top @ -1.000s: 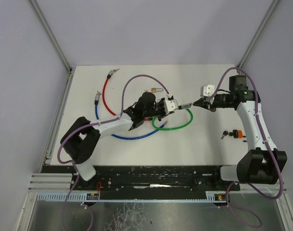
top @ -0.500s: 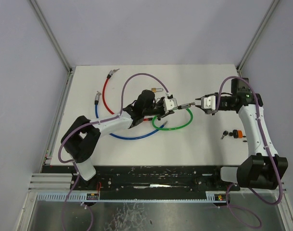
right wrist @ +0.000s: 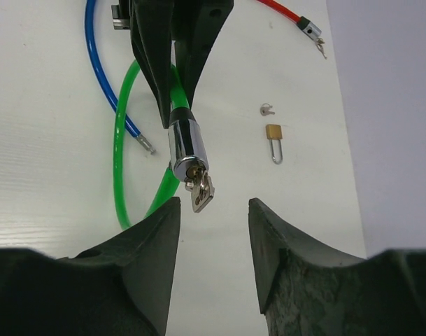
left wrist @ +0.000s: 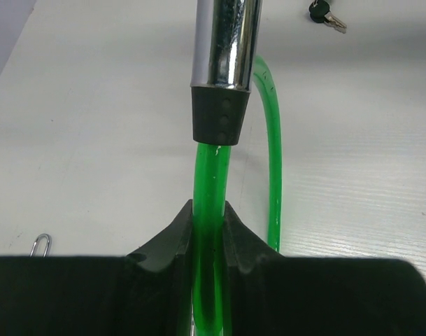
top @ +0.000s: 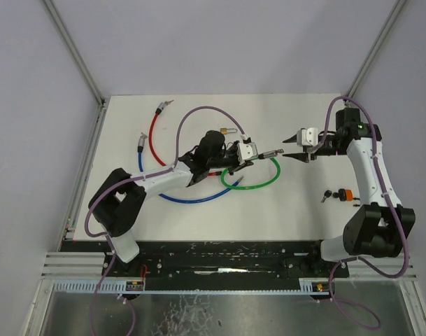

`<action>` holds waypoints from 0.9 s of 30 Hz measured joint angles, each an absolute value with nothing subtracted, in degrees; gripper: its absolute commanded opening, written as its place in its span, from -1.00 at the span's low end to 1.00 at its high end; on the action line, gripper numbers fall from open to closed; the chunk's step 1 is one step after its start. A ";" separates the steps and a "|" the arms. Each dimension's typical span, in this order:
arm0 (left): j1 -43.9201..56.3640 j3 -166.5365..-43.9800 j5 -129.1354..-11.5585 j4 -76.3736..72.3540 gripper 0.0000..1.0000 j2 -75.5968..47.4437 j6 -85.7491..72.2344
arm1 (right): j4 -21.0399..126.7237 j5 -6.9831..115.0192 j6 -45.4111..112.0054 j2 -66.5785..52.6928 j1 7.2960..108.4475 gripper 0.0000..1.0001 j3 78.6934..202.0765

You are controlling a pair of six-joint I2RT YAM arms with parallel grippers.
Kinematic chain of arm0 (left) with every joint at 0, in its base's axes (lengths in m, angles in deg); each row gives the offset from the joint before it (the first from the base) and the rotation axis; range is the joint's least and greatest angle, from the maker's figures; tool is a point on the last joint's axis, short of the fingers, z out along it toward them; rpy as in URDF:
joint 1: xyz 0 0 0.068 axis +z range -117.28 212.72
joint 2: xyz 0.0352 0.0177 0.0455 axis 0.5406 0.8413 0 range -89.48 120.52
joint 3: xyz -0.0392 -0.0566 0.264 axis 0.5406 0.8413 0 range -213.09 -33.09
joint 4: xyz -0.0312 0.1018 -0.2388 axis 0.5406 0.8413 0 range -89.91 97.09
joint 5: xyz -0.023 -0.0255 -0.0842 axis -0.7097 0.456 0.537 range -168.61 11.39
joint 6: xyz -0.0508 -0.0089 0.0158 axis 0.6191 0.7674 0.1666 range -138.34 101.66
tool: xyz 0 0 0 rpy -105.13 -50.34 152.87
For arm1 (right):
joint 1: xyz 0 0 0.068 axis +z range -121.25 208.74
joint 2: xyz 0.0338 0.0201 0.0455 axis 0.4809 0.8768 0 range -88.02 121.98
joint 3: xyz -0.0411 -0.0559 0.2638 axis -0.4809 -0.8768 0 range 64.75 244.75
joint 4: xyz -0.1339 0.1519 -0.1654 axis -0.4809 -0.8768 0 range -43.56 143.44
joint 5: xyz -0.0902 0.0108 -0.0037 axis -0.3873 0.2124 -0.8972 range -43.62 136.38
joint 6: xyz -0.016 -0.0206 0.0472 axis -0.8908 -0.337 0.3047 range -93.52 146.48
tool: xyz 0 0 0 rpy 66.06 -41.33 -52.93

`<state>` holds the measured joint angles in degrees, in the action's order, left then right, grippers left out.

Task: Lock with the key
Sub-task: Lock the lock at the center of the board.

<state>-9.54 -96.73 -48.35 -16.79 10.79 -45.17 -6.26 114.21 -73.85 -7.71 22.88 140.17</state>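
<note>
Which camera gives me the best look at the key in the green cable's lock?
Right wrist: the key sticks out of the lock cylinder facing the camera, close up. Top external shows only a tiny sliver at the cylinder's tip. Left wrist sees the cylinder from behind; the key is hidden.

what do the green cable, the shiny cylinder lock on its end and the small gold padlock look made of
The green cable looks like glossy translucent plastic: light glows through it. The shiny cylinder lock is polished metal, probably chrome-plated, given its mirror reflections; its black collar seems matte plastic or rubber. The small gold padlock is likely brass: dull yellow body.
</note>
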 measured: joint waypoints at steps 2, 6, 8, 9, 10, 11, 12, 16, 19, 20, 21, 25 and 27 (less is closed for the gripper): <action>-9.54 -96.73 -48.24 -16.79 -0.99 10.79 -45.17 | -8.41 114.56 -74.77 -5.61 23.27 -0.10 141.50; -9.54 -96.73 -48.11 -16.79 -0.99 10.79 -45.17 | -11.20 114.56 -75.78 -3.47 23.86 -0.19 143.10; -9.54 -96.73 -48.08 -16.79 -0.99 10.79 -45.17 | -12.01 114.52 -76.02 -3.23 24.41 -0.25 143.60; -9.54 -96.73 -48.06 -16.79 -0.99 10.79 -45.17 | -12.19 114.49 -76.10 -3.21 24.80 -0.28 143.73; -9.54 -96.73 -48.04 -16.79 -0.99 10.79 -45.17 | -12.43 114.47 -76.17 -3.16 25.11 -0.32 143.86; -9.54 -96.73 -48.02 -16.79 -1.00 10.79 -45.17 | -12.80 114.43 -76.19 -3.01 25.52 -0.36 144.12; -9.54 -96.73 -48.02 -16.79 -0.99 10.79 -45.17 | -13.13 114.36 -76.26 -2.84 25.83 -0.39 144.41; -9.54 -96.73 -48.00 -16.79 -0.99 10.79 -45.17 | -13.98 113.55 -76.61 -2.18 26.53 -0.42 145.17; -9.54 -96.73 -47.98 -16.79 -0.99 10.79 -45.17 | -14.55 112.81 -76.71 -1.92 26.57 -0.43 145.37; -9.54 -96.73 -47.98 -16.79 -0.99 10.79 -45.17 | -14.72 112.72 -76.74 -1.85 26.57 -0.44 145.37; -9.54 -96.73 -47.98 -16.79 -0.99 10.79 -45.17 | -14.83 112.55 -76.78 -1.83 26.57 -0.47 145.37; -9.56 -96.73 -47.91 -16.79 -0.99 10.79 -45.17 | -14.90 111.89 -76.89 -1.79 26.57 -0.65 145.59; -9.56 -96.73 -47.87 -16.73 -0.99 10.79 -45.17 | -14.96 111.85 -77.04 -1.74 26.57 -0.78 145.74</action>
<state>-9.56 -96.73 -47.87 -16.73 10.79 -45.17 -14.96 111.85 -77.04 -1.74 26.57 145.74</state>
